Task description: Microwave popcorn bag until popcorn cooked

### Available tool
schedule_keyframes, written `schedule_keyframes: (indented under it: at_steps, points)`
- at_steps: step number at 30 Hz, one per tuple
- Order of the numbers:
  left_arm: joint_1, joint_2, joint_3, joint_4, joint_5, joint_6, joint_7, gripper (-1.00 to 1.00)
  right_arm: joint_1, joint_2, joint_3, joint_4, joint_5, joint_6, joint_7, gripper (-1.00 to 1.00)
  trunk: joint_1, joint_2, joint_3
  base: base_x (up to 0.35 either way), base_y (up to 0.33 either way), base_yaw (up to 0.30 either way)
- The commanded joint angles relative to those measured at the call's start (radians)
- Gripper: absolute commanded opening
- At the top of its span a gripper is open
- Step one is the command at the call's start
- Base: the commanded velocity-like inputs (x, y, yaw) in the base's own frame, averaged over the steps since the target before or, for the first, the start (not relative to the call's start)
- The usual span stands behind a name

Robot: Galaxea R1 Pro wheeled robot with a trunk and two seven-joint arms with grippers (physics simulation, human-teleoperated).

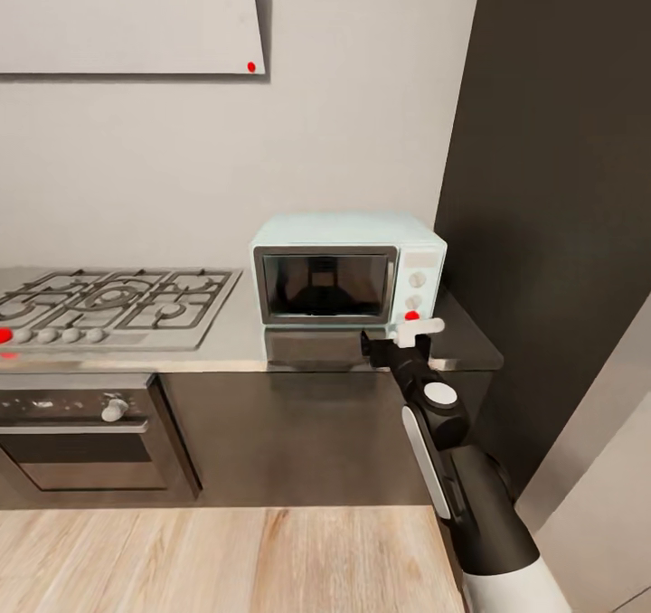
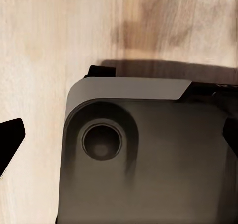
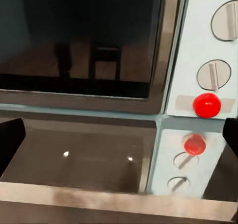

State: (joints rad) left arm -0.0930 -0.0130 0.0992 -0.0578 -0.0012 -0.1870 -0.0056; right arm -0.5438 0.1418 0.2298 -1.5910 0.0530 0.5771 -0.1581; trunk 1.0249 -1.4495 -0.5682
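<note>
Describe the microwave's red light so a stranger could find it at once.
On the grey countertop, right of the gas hob, stands the pale mint-blue microwave. Its control panel is right of the glass door; under two white knobs sits the round red light, the panel's only coloured part.

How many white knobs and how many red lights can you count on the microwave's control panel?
White knobs: 2
Red light: 1
Total: 3, all on the pale blue microwave, with the right pincer just in front of it.

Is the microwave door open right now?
No, the microwave has its dark glass door shut flat against its front, with the right gripper just before its red light.
</note>
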Motion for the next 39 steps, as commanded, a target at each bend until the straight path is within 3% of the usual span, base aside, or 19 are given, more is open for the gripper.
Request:
schedule_keyframes:
  at_steps: [1, 14, 22, 24, 27, 28, 32, 39]
  points:
    - [-0.001, -0.006, 0.004, 0.0, -0.002, -0.003, -0.001, 1.0, -0.007, -0.001, 0.001, -0.001, 0.005, 0.006, -0.003, 1.0, 0.0, 0.0, -0.001, 0.029, 0.0, 0.0]
    - [0.0, -0.009, 0.005, 0.001, -0.002, -0.003, -0.001, 1.0, -0.026, -0.004, -0.001, 0.013, 0.006, 0.013, -0.005, 1.0, 0.0, 0.0, -0.001, 0.002, 0.0, 0.0]
    - [-0.001, -0.01, 0.005, 0.001, -0.002, -0.003, -0.001, 1.0, -0.037, -0.007, -0.002, 0.024, 0.004, 0.014, -0.062, 1.0, 0.0, 0.0, -0.001, 0.24, -0.026, 0.0]
    - [-0.001, -0.01, 0.005, 0.0, -0.002, -0.003, -0.001, 1.0, -0.038, -0.016, -0.025, 0.025, 0.003, 0.014, -0.066, 1.0, 0.0, 0.0, -0.001, 0.221, -0.037, 0.0]
    - [-0.001, -0.01, 0.005, 0.0, -0.002, -0.003, -0.001, 1.0, -0.075, -0.031, -0.129, 0.034, -0.001, 0.022, -0.057, 1.0, 0.0, 0.0, -0.001, 0.051, -0.008, 0.0]
    - [-0.001, -0.01, 0.005, 0.0, -0.002, -0.003, -0.001, 1.0, -0.083, -0.032, -0.138, 0.042, -0.002, 0.025, -0.056, 1.0, 0.0, 0.0, -0.001, 0.012, -0.002, 0.0]
    - [0.0, -0.01, 0.005, 0.0, -0.002, -0.003, -0.001, 1.0, -0.109, -0.033, -0.155, 0.092, 0.0, 0.028, -0.053, 1.0, 0.0, 0.0, -0.001, 0.003, -0.001, 0.0]
    - [0.0, -0.01, 0.005, 0.0, -0.002, -0.003, -0.001, 1.0, -0.149, -0.03, -0.149, 0.114, -0.001, 0.029, -0.052, 1.0, 0.0, 0.0, -0.001, 0.0, 0.0, 0.0]
